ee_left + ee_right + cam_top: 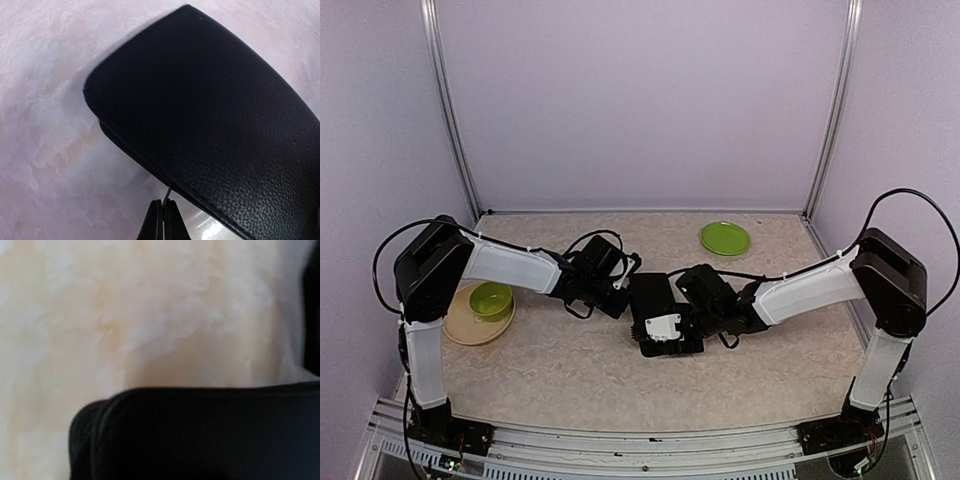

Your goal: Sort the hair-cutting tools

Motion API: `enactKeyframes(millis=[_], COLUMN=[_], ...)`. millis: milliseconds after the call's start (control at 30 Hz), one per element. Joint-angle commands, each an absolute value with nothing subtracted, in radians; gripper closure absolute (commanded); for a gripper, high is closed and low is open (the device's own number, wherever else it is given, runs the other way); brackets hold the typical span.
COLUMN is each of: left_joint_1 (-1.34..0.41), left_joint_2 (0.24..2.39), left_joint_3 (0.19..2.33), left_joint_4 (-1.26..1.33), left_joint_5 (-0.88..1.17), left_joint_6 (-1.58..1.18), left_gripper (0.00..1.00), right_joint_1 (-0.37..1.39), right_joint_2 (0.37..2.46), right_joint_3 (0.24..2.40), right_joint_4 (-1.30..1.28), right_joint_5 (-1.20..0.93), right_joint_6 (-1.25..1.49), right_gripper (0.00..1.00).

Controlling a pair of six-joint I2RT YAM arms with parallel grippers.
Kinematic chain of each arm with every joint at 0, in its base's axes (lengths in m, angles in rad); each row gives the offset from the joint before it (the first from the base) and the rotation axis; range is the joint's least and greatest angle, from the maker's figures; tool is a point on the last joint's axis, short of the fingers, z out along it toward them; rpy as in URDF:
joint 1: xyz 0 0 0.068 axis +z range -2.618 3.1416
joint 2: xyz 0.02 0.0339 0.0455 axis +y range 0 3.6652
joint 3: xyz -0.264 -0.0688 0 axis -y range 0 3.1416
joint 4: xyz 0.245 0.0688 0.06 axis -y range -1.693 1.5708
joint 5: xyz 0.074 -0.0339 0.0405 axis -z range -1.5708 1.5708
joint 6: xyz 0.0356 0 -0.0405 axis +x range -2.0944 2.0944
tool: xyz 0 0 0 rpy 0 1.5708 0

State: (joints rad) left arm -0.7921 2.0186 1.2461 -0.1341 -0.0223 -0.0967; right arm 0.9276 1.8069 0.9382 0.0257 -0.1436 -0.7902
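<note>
A flat black case (655,300) lies at the middle of the table between my two arms. My left gripper (625,290) is at its left edge. In the left wrist view this gripper (164,202) is shut on a thin metal tab (168,192) that sticks out from under the edge of the case (210,115). My right gripper (698,314) is over the front part of the case. The right wrist view shows only the case (200,435) filling the bottom, with the fingers hidden. No hair-cutting tools show in any view.
A green plate (725,238) lies at the back right. At the left, a green bowl (491,298) sits on a beige plate (470,328) beside the left arm. Walls and metal posts close in the table on three sides.
</note>
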Motion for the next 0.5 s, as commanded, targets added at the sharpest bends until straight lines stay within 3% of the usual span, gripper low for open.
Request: enactKeyframes(millis=[0, 467], left_joint_1=[-0.869, -1.032], left_joint_2=[1.928, 1.752], left_joint_3=[1.161, 0.971], left_joint_4=[-0.165, -0.028], left_joint_5=[-0.034, 0.05], left_joint_6=[-0.119, -0.392], left_gripper=[1.0, 1.0], right_joint_1=[0.933, 0.932], right_joint_2=[1.89, 1.895], right_joint_3=[0.948, 0.986], right_joint_4=[-0.013, -0.07], right_joint_5=[-0.101, -0.103], right_joint_6=[-0.733, -0.614], right_gripper=[0.51, 0.54])
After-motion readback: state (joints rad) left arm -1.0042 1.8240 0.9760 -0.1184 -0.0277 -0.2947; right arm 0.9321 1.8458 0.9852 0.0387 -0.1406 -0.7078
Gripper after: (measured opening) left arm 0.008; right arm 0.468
